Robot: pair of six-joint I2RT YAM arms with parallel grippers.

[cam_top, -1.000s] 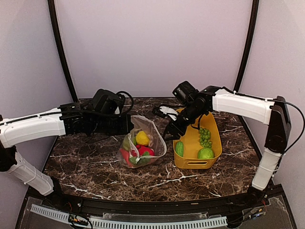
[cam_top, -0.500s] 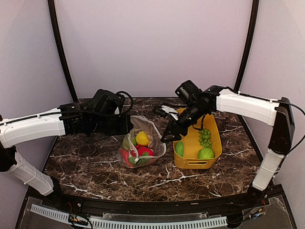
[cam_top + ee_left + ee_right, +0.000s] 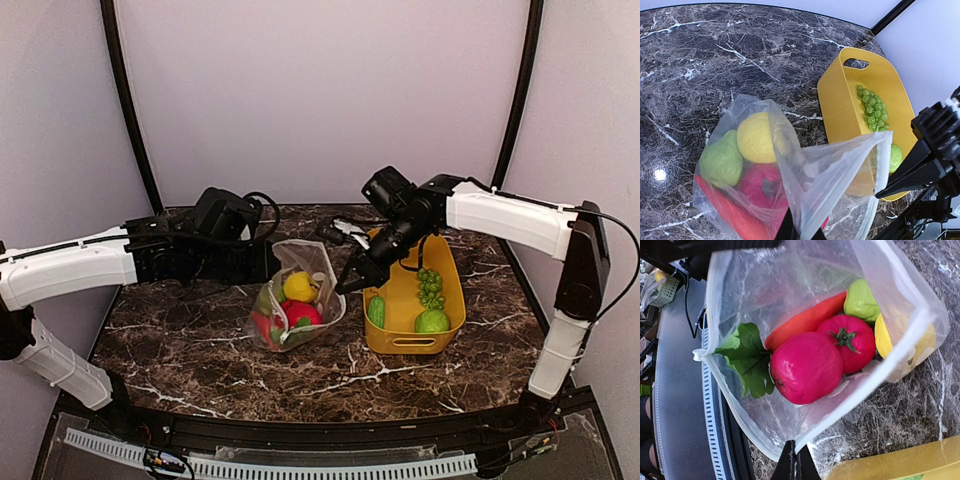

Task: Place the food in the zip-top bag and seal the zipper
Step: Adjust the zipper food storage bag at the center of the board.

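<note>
The left pincer (image 3: 799,231) and right pincer (image 3: 795,463) are each at a rim of the zip-top bag (image 3: 312,262) on the counter (image 3: 180,340) beside the yellow bin (image 3: 458,285); best spread its mouth evenly, spilling no food (image 3: 807,367).

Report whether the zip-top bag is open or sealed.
Open: left gripper and right gripper are at opposite rims of the zip-top bag, mouth spread wide.

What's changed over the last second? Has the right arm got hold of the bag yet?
Yes. The right fingers, open beside it before, have closed on the rim of the dotted clear plastic zip-top bag, on the side facing the yellow plastic bin. The left fingers, pinched on the opposite rim before, are now opening slightly. Unchanged: the toy food stays in the bag, and the green grapes stay in the bin.
</note>
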